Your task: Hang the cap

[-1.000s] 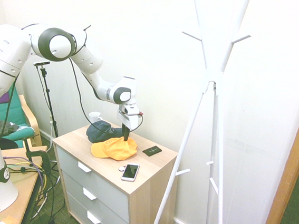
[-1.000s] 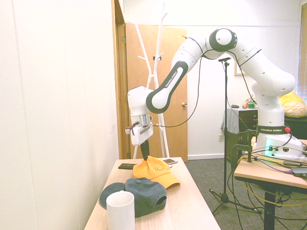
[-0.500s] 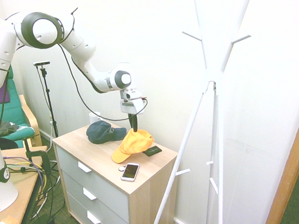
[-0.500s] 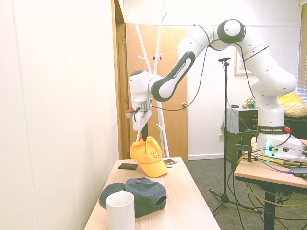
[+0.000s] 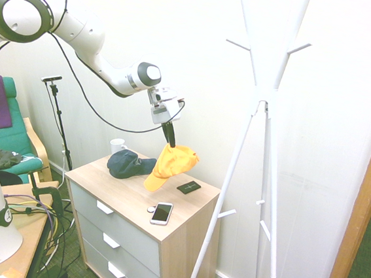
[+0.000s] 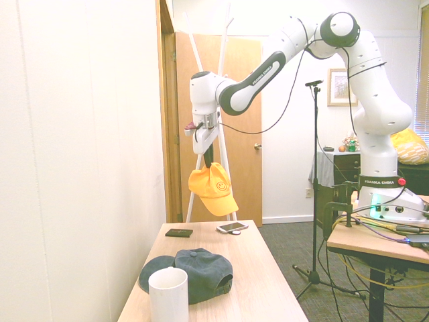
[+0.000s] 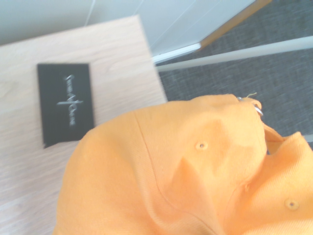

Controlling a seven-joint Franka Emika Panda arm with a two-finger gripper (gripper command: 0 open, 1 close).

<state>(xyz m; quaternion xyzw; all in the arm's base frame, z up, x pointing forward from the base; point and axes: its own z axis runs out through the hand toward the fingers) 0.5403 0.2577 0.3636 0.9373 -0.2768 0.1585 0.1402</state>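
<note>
The cap point(image 5: 172, 163) is bright yellow-orange and hangs in the air above the dresser top, brim down. A smiley face shows on the cap point(image 6: 213, 188) in the second exterior view. My gripper point(image 5: 169, 139) is shut on the cap's upper edge, and the same grip point(image 6: 210, 163) shows from the other side. The lower right of the wrist view is filled by the cap's crown point(image 7: 186, 176). The white coat stand point(image 5: 263, 100) rises to the right of the dresser, well apart from the cap.
On the wooden dresser point(image 5: 128, 192) lie a dark navy cap point(image 5: 128, 163), a phone point(image 5: 161, 213), a black card point(image 5: 189, 187) and a white cup point(image 6: 168, 295). A wall runs behind. A green chair point(image 5: 14, 142) stands at the left.
The gripper has lifted the cap off the dresser top and carried it upward; the cap now hangs free instead of resting on the wood.
</note>
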